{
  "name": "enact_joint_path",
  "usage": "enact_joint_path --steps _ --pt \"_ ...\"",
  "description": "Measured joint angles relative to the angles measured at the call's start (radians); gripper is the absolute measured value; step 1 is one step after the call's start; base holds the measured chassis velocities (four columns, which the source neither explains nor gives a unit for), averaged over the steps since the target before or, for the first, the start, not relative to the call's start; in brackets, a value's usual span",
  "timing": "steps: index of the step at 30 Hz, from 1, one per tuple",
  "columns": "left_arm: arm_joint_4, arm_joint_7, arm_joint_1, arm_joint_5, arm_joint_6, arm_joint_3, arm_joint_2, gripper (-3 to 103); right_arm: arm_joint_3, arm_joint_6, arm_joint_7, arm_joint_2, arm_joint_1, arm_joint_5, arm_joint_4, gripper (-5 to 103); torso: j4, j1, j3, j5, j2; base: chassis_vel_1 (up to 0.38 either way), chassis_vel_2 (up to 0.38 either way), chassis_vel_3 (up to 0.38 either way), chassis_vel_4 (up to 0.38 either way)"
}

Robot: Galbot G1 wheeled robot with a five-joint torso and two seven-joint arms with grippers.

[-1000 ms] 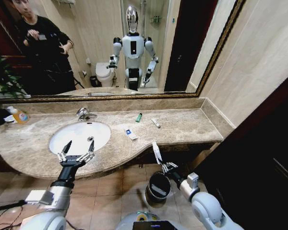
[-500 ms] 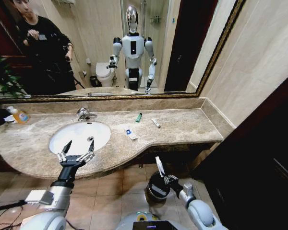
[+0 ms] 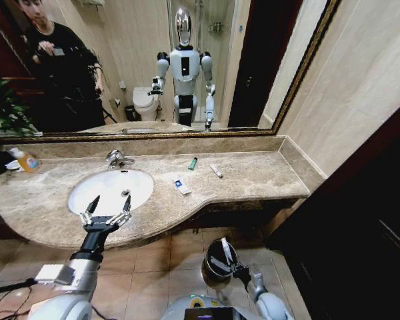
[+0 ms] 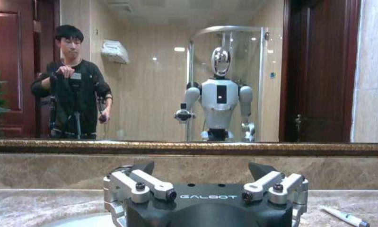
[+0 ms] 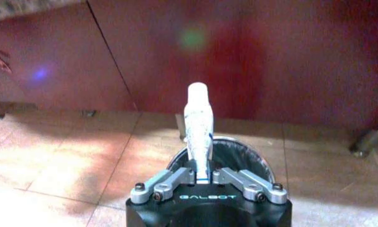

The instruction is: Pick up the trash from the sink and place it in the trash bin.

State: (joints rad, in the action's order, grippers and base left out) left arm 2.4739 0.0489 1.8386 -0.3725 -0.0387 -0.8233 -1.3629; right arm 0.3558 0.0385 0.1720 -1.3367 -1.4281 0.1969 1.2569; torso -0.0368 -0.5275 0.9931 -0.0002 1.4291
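Note:
My right gripper point(image 3: 235, 268) is shut on a white tube point(image 3: 227, 249) and holds it low, right over the trash bin point(image 3: 207, 264) on the floor tiles. In the right wrist view the tube point(image 5: 198, 124) sticks out from the gripper point(image 5: 203, 177) above the black bin point(image 5: 249, 158). My left gripper point(image 3: 107, 209) hangs open at the front rim of the sink point(image 3: 111, 188), nothing in it. More trash lies on the counter: a white packet with a blue mark point(image 3: 182, 187), a green tube point(image 3: 193, 163), a white tube point(image 3: 216, 171).
A chrome tap point(image 3: 118, 159) stands behind the basin, and a clear bottle with an orange label point(image 3: 27, 160) sits at the counter's far left. A mirror backs the marble counter point(image 3: 253, 177). A dark door point(image 3: 360, 220) closes off the right side.
The right arm has come down and back with the white tube, from beside the counter edge to just over the bin. The left gripper has stayed still.

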Motion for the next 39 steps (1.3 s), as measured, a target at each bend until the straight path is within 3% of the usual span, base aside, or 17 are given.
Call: enact_joint_path --steps 11,26,28,30,31,34,38,39 --pt "0.0 0.0 0.0 0.0 0.0 0.0 0.0 100 -0.011 0.026 -0.032 -0.083 0.099 -0.053 -0.169 10 -0.0001 0.0 0.0 0.0001 0.0 0.0 0.0 0.0 0.0" --pt "0.0 0.0 0.0 0.0 0.0 0.0 0.0 100 -0.015 0.046 -0.089 -0.097 0.161 -0.089 -0.278 8 0.0 0.0 0.0 0.0001 0.0 0.0 0.0 0.0 0.0" --pt "0.0 0.0 0.0 0.0 0.0 0.0 0.0 100 -0.016 0.048 -0.098 -0.103 0.161 -0.092 -0.28 19 0.0 0.0 0.0 0.0002 0.0 0.0 0.0 0.0 0.0" --pt "0.0 0.0 0.0 0.0 0.0 0.0 0.0 100 -0.016 0.048 -0.101 -0.106 0.161 -0.093 -0.28 19 -0.0001 0.0 0.0 0.0002 0.0 0.0 0.0 0.0 0.0" --pt "0.0 0.0 0.0 0.0 0.0 0.0 0.0 100 -0.017 0.048 -0.104 -0.11 0.159 -0.096 -0.279 30 -0.0001 0.0 0.0 0.0002 0.0 0.0 0.0 0.0 0.0" --pt "0.0 0.0 0.0 0.0 0.0 0.0 0.0 100 -0.019 0.048 -0.106 -0.113 0.155 -0.101 -0.272 35 0.0 0.0 0.0 0.0002 0.0 0.0 0.0 0.0 0.0" --pt "0.0 0.0 0.0 0.0 0.0 0.0 0.0 100 -0.019 0.048 -0.108 -0.115 0.146 -0.111 -0.261 57 -0.0001 0.0 0.0 0.0002 0.0 0.0 0.0 0.0 0.0" --pt "0.0 0.0 0.0 0.0 0.0 0.0 0.0 100 -0.019 0.048 -0.108 -0.115 0.146 -0.111 -0.261 57 -0.0001 0.0 0.0 0.0002 0.0 0.0 0.0 0.0 0.0"
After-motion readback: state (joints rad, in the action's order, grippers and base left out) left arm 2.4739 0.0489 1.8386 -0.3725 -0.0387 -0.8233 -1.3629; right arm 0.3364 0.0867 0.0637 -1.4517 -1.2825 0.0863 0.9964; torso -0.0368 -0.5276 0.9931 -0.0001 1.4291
